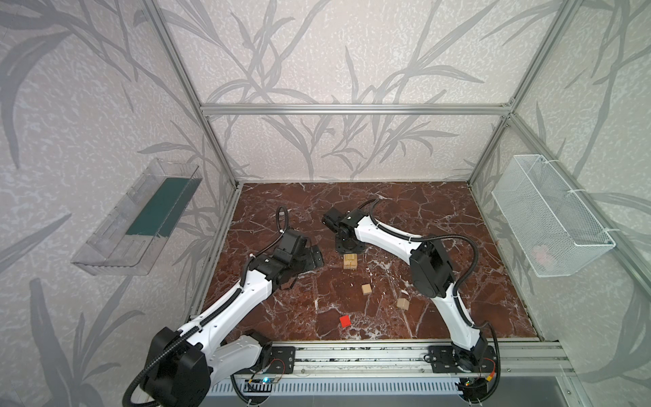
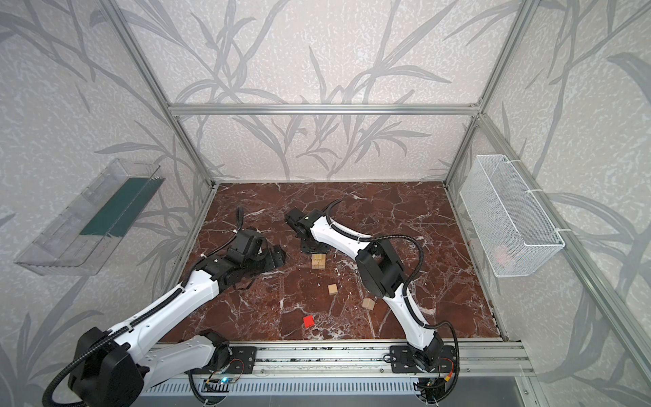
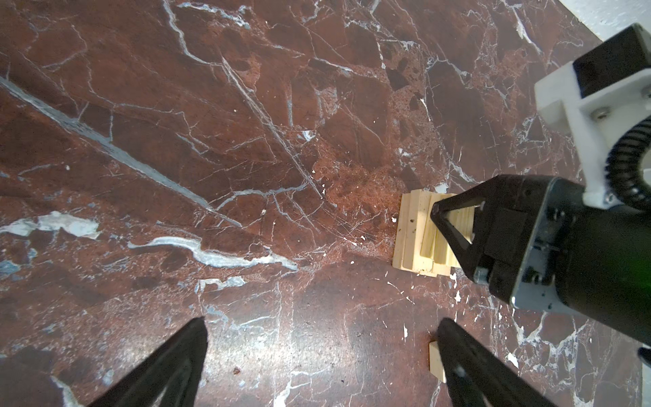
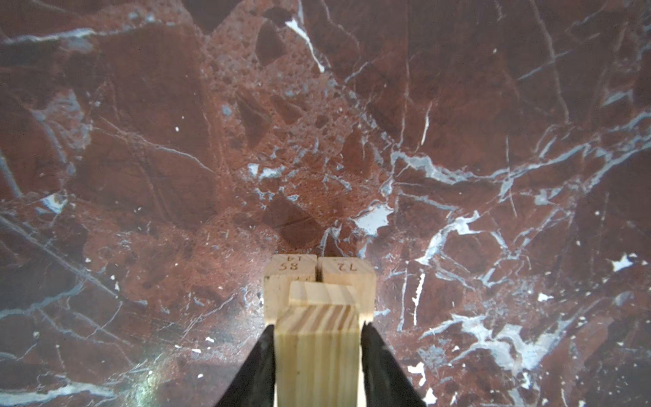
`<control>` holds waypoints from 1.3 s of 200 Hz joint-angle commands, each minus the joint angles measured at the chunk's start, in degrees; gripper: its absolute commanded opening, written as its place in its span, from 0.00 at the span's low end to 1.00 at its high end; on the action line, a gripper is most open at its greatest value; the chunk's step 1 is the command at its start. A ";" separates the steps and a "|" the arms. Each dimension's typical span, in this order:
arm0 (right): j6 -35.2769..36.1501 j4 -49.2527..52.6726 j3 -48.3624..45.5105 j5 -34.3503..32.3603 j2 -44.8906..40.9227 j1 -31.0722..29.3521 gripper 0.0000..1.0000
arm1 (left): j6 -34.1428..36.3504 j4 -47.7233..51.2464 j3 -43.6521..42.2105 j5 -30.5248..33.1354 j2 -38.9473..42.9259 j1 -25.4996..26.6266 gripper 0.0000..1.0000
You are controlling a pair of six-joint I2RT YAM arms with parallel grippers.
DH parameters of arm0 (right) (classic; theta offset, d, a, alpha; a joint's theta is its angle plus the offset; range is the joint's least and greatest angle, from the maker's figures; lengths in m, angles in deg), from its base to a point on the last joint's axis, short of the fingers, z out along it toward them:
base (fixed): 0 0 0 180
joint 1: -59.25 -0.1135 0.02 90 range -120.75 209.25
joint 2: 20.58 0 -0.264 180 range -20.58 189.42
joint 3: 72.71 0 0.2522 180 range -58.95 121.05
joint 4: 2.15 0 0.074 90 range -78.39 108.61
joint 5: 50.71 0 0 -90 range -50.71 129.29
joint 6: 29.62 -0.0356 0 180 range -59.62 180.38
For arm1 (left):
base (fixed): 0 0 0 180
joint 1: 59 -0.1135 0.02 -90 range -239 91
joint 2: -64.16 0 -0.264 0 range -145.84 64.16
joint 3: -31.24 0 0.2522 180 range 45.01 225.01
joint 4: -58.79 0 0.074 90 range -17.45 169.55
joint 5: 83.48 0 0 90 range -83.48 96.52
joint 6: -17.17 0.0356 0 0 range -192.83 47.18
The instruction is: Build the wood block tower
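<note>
Tower (image 1: 350, 262) work is well along, by the look of it: a short stack of pale wooden bars stands directly beneath the right gripper (image 4: 317, 327). That gripper points straight down, jaws drawn in narrow and pressed against both sides of the top bar (image 4: 317, 359), which lies on the stack. Under that bar, two numbered bars sit side by side. How many layers lie lower I can't count for sure from here.

Off to the side of the stack, the left gripper (image 3: 322, 327) hangs low over the marble-patterned tabletop (image 1: 458, 211), jaws spread wide with nothing between them.

So what's left? Back toward the arm bases from the right gripper, well apart from the stack, three pieces wait loose: one pale cube (image 1: 366, 289), a second pale cube (image 1: 403, 303) further out, and the red cube (image 1: 345, 321) nearest the rail. My read: the bar layers are about done, this bar needs letting go, and the three cubes have yet to go on top.
</note>
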 commanded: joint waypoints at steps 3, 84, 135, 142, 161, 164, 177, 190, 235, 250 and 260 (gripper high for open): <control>-0.68 1.48 1.92 -1.00 0.83 0.18 0.37 | -0.95 -0.32 -0.61 0.30 0.21 -0.29 0.99; -1.58 1.45 2.42 -1.00 1.18 0.44 0.33 | -0.68 0.06 -0.70 0.48 0.36 -0.41 0.99; -1.62 1.71 2.90 -1.25 1.28 0.75 0.33 | -0.73 0.03 -0.66 0.38 0.57 -0.51 1.00; -1.62 1.88 2.97 -1.33 1.28 0.70 0.33 | -0.68 0.02 -0.68 0.31 0.58 -0.49 0.99; -1.51 1.98 2.85 -1.35 1.15 0.71 0.33 | -0.73 0.05 -0.66 0.34 0.51 -0.49 0.99; -1.41 2.02 2.84 -1.35 1.10 0.70 0.33 | -0.70 0.03 -0.67 0.30 0.49 -0.45 1.00; -1.36 1.91 2.61 -1.35 0.96 0.79 0.34 | -0.81 0.03 -0.67 0.30 0.47 -0.51 0.99; -1.25 1.77 2.40 -1.18 0.82 0.80 0.35 | -0.86 0.05 -0.66 0.25 0.48 -0.46 1.00; -0.70 1.63 1.46 -0.27 -0.09 0.71 0.46 | -0.86 0.08 -0.72 0.27 0.60 -0.56 1.00; -0.57 1.27 0.25 0.30 -0.99 0.75 0.47 | -0.86 0.04 -0.61 0.22 0.58 -0.59 1.00; -0.73 0.83 -0.97 0.36 -1.73 0.55 0.48 | -0.86 0.09 -0.57 0.37 0.57 -0.58 1.00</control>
